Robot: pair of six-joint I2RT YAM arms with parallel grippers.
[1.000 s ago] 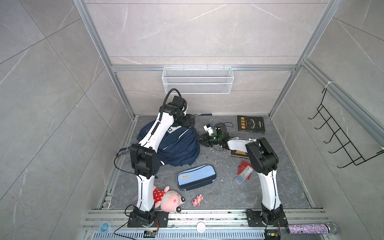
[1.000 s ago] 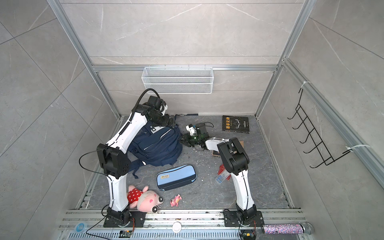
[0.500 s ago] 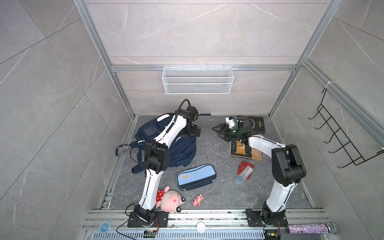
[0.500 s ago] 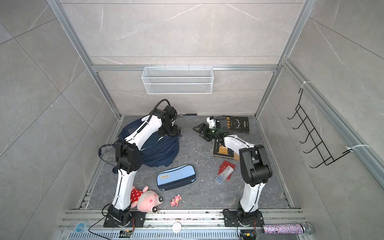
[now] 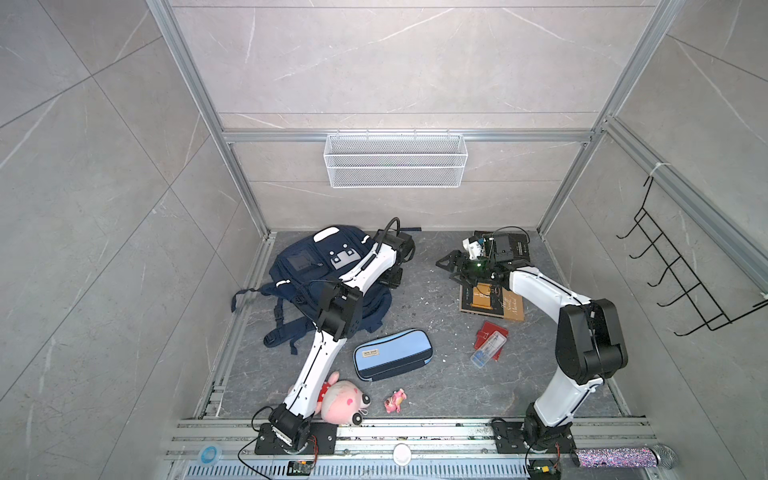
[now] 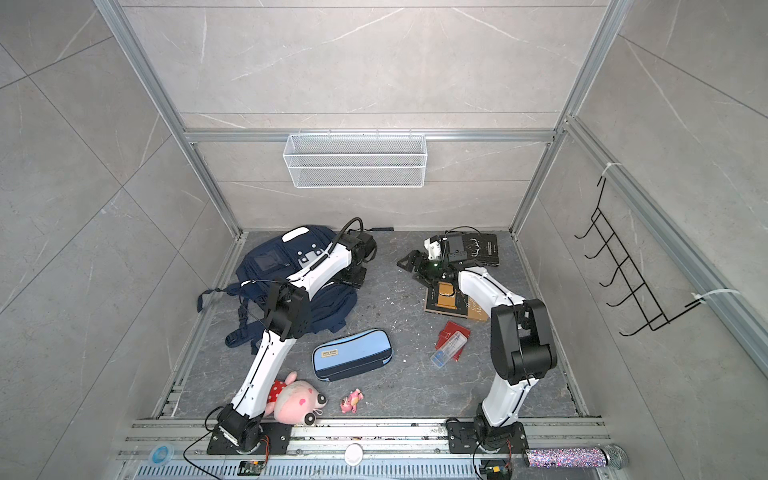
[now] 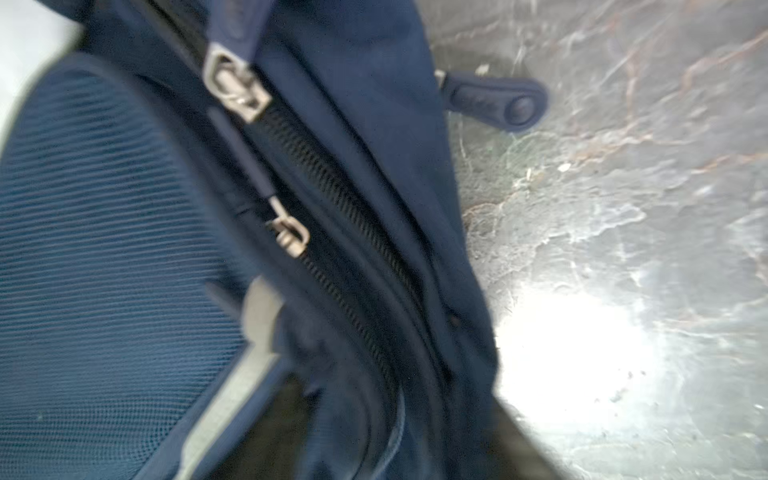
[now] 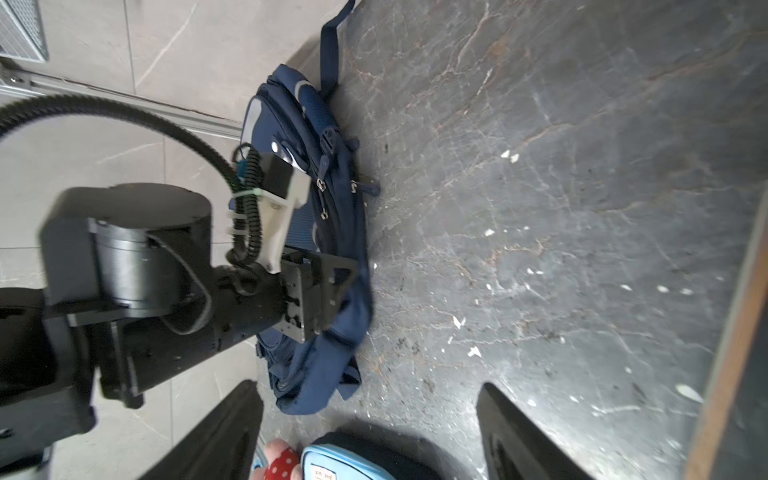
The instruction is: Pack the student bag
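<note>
Found student bag (image 5: 316, 266) slumped at back-left of surface (image 5: 419, 303), contents hidden. Noted pencil case (image 5: 392, 353) front-centre, insides unseen. Saw left gripper (image 8: 322, 293) against bag's edge, grip untellable; right gripper (image 8: 368, 386) fingers (image 8: 515, 432) spread wide.

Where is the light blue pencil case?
In both top views the pencil case lies on the floor near the middle, between the pink plush pig and the red box.
</note>
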